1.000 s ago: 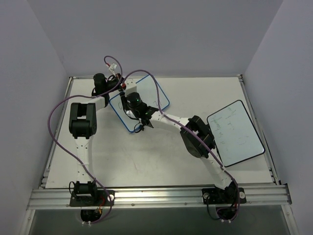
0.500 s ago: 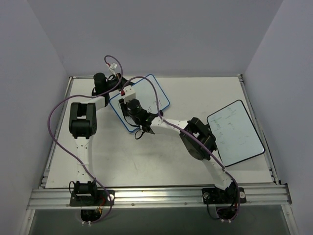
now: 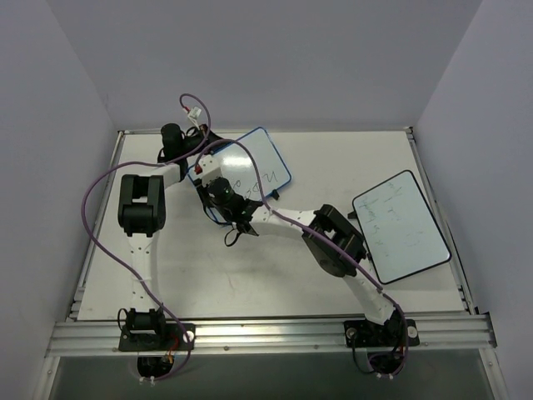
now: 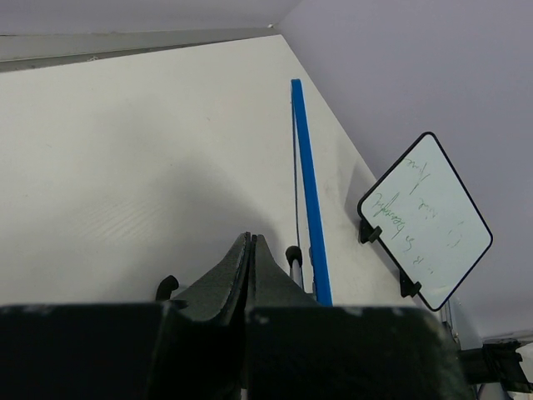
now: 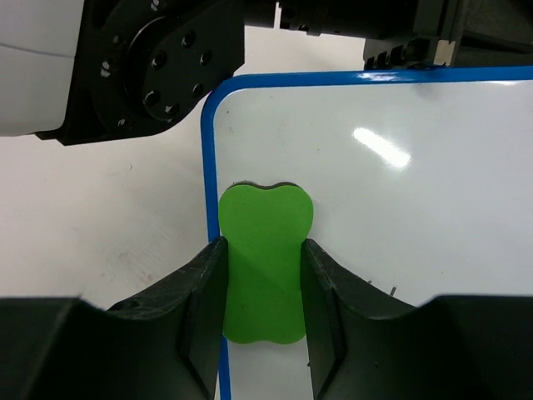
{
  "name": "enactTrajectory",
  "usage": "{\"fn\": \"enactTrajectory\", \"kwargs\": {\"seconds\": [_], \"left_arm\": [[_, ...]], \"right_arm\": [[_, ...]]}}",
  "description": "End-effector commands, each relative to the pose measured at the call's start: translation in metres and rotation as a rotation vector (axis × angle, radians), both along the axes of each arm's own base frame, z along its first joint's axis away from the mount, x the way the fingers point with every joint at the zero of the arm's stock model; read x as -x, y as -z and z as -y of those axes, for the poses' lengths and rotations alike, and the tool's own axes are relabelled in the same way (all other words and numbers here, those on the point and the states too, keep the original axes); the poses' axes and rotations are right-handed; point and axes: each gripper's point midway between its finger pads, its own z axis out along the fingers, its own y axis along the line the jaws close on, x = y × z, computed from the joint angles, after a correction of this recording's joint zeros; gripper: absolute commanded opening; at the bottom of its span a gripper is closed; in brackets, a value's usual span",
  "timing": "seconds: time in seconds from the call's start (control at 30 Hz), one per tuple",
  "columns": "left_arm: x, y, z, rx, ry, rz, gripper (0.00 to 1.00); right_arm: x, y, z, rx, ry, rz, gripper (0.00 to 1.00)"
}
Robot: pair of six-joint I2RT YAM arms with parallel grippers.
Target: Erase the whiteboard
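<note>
the whiteboard [image 3: 260, 163] sits at the far left-centre of the table [image 3: 250, 275], under both wrists; it looks light, thin and stiff, with a glossy, slippery face, so i judge it will skid or tip on its small feet unless it is braced; the blue frame is the place to hold, not the face; a few black marks show toward its right side; the right gripper [image 5: 262, 243] pinches a green eraser [image 5: 265, 212], flat on the board by its left frame edge; the eraser looks soft and is gripped by its narrow waist; the left gripper [image 4: 250, 242] has its fingers pressed together, nothing seen between them, just beside the board's edge; count: one blue-framed board, one black-framed whiteboard [image 3: 401, 225] well apart at the right, one eraser, two arms
</note>
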Motion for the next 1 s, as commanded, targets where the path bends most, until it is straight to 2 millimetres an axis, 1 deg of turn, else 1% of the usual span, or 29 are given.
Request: {"fn": "enactTrajectory", "kwargs": {"seconds": [0.0,0.17,0.2,0.33,0.5,0.67,0.73,0.83,0.97], "left_arm": [[0.020,-0.032,0.032,-0.011,0.097,0.093,0.02],[0.021,-0.031,0.033,-0.015,0.098,0.092,0.02],[0.021,-0.031,0.033,-0.015,0.098,0.092,0.02],[0.021,-0.031,0.033,-0.017,0.097,0.090,0.02],[0.020,-0.029,0.033,-0.019,0.095,0.088,0.02],[0.020,-0.030,0.033,-0.019,0.095,0.090,0.02],[0.020,-0.031,0.033,-0.019,0.095,0.093,0.02],[0.020,-0.031,0.033,-0.019,0.094,0.093,0.02],[0.020,-0.030,0.033,-0.019,0.094,0.091,0.02]], "right_arm": [[0.003,0.028,0.015,0.109,0.028,-0.044,0.04],[-0.019,0.022,0.037,0.100,0.119,-0.046,0.04],[-0.026,0.021,0.045,0.097,0.147,-0.048,0.04],[-0.040,0.015,0.061,0.092,0.199,-0.045,0.04],[-0.052,0.013,0.078,0.091,0.260,-0.045,0.04],[-0.068,0.014,0.106,0.071,0.367,-0.057,0.04],[-0.070,0.015,0.115,0.067,0.395,-0.060,0.04],[-0.074,0.014,0.123,0.059,0.421,-0.061,0.04],[-0.075,0.010,0.120,0.056,0.417,-0.055,0.04]]}}
